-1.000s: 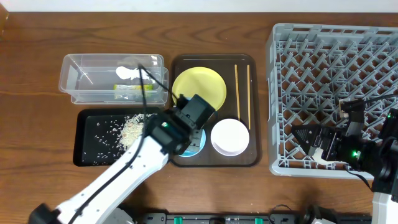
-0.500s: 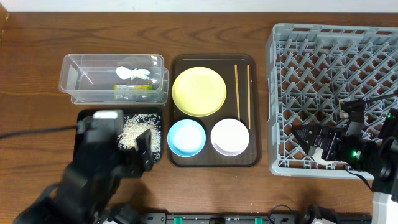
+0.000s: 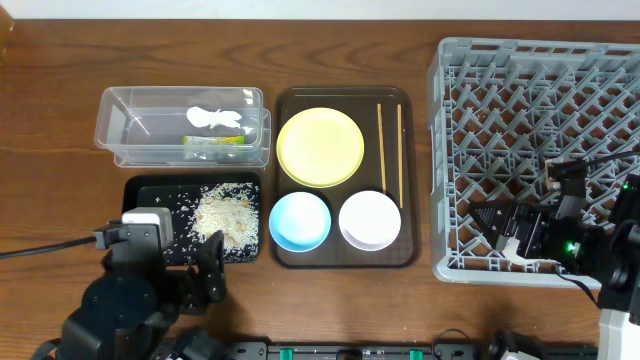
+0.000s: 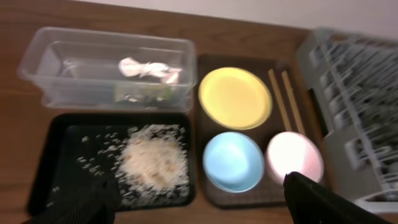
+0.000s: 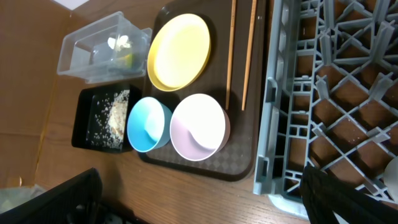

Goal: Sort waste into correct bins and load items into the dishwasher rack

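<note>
Retreat to 7 o'clock, left fingers (image 4: 314, 198) apart, empty; right fingers (image 5: 59, 198) apart. Rice scraps (image 3: 215, 212) in black tray (image 3: 140, 192); blue bowl (image 3: 300, 221) likely next.

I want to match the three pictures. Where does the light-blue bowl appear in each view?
Overhead: the light-blue bowl is at lower centre, just left of the white bowl.
Left wrist: lower centre-right, left of the white bowl.
Right wrist: left of centre, left of the white bowl.
Shared landmark: the pale-yellow plate, directly next to the bowl in all three views.
</note>
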Tool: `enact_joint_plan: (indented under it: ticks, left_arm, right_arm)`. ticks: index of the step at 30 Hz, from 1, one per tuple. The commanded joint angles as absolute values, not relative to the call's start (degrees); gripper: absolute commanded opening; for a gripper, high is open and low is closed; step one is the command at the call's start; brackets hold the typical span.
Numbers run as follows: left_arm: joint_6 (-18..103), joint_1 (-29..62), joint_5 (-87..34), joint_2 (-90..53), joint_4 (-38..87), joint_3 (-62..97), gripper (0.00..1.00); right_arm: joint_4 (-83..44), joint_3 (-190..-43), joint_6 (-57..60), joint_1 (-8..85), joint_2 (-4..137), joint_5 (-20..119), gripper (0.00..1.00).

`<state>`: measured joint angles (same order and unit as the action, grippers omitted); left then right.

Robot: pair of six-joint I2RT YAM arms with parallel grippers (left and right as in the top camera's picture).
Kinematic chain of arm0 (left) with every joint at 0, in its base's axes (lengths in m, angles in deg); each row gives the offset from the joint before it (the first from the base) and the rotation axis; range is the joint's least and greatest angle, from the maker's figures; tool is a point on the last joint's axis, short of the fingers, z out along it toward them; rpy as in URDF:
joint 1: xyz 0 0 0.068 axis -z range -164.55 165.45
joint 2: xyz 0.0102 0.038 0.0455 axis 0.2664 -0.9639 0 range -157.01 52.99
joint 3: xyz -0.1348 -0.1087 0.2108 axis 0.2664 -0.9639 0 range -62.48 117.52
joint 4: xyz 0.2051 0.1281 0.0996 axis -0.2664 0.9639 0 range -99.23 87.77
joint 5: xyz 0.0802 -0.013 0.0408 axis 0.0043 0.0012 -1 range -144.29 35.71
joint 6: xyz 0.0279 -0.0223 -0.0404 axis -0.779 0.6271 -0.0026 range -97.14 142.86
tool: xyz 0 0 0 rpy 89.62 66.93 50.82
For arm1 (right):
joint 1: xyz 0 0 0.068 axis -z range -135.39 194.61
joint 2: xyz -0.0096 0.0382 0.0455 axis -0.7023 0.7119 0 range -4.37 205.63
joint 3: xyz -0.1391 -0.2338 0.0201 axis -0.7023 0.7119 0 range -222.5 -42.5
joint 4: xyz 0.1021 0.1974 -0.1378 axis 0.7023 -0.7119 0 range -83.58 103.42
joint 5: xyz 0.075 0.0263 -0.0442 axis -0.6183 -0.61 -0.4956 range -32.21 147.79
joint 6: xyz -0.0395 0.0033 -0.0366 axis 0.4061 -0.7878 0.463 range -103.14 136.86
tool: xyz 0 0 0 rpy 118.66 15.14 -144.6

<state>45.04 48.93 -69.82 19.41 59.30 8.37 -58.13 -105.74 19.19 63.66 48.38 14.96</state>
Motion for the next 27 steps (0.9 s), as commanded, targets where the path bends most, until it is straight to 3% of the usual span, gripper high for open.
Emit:
enact_joint_plan:
  ticks: [1, 6, 15, 27]
  left_arm:
    - [43.2, 48.7, -75.2, 19.5, 60.3, 8.2, 0.87]
    - [39.2, 45.7, -77.5, 22.3, 53.1, 4.0, 0.87]
    - [25.4, 31.1, -63.3, 35.9, 31.9, -14.7, 0.87]
    - [24.8, 26.3, -56.3, 51.4, 7.3, -43.6, 0.87]
  right_arm:
    - [-58.2, -106.2, 19.1, 64.1, 48.1, 14.3, 0.99]
    - [-58.2, -106.2, 19.1, 64.1, 48.1, 14.3, 0.99]
    - [-58.2, -106.2, 19.1, 64.1, 48.1, 14.3, 0.99]
    - [-58.2, -106.2, 19.1, 64.1, 48.1, 14.3, 0.99]
